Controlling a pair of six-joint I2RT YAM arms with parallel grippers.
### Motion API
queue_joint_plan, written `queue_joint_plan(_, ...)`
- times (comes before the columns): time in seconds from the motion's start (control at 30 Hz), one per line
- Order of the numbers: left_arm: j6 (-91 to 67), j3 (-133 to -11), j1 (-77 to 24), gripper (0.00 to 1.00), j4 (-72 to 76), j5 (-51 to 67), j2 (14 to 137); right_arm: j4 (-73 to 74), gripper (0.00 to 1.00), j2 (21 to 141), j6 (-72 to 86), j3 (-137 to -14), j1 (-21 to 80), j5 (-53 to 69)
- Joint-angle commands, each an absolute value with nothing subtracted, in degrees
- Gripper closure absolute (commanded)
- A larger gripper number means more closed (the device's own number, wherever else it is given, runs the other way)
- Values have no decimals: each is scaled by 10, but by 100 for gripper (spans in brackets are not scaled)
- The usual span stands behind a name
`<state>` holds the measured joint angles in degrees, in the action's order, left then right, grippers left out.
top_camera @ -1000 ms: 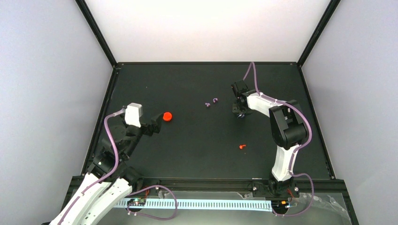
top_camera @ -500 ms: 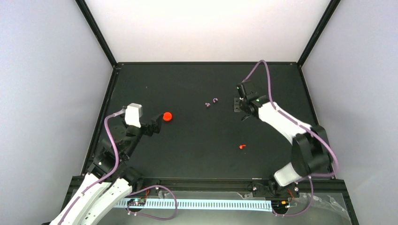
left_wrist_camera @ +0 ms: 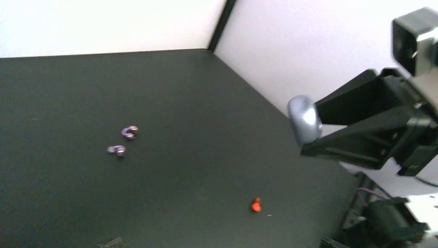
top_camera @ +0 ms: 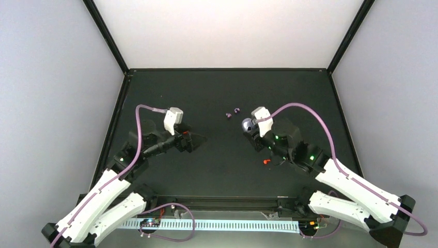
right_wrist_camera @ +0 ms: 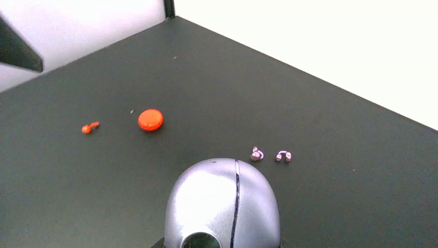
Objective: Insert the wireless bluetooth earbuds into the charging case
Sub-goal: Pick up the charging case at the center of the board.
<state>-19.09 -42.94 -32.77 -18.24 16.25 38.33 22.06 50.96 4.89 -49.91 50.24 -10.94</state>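
Note:
The charging case (right_wrist_camera: 222,206), a pale lavender pebble with its lid closed, sits in my right gripper (top_camera: 250,128), which is shut on it; it is held above the table at centre right (top_camera: 247,123). The two wireless bluetooth earbuds (top_camera: 229,115) (top_camera: 237,110) lie side by side on the black table, just behind and left of the case. From the right wrist they show beyond the case (right_wrist_camera: 256,154) (right_wrist_camera: 283,156). My left gripper (top_camera: 193,138) hangs open and empty at centre left. Its view shows the earbuds (left_wrist_camera: 130,132) and the held case (left_wrist_camera: 304,120).
A round red cap (right_wrist_camera: 150,119) and a small red bit (right_wrist_camera: 89,127) lie on the table to the left of the earbuds. Another red bit (top_camera: 266,161) lies near the right arm. Black frame rails (top_camera: 227,69) edge the table.
The right arm has swung in from the back right toward the centre, carrying the case. The left gripper has moved right, over the spot where the red cap showed.

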Motion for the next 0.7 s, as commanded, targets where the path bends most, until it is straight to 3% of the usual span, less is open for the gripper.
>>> queue_joint_plan(0.0,-262,-456,-338,1,-122,281,404,241,63,482,-19,-473,543,-146)
queue_joint_plan(0.43,-257,-548,-437,2,-138,256,550,256,62,494,-78,-492,641,-182)
queue_joint_plan(0.67,-276,-551,-460,7,-138,237,591,242,62,514,-71,-507,657,-173)
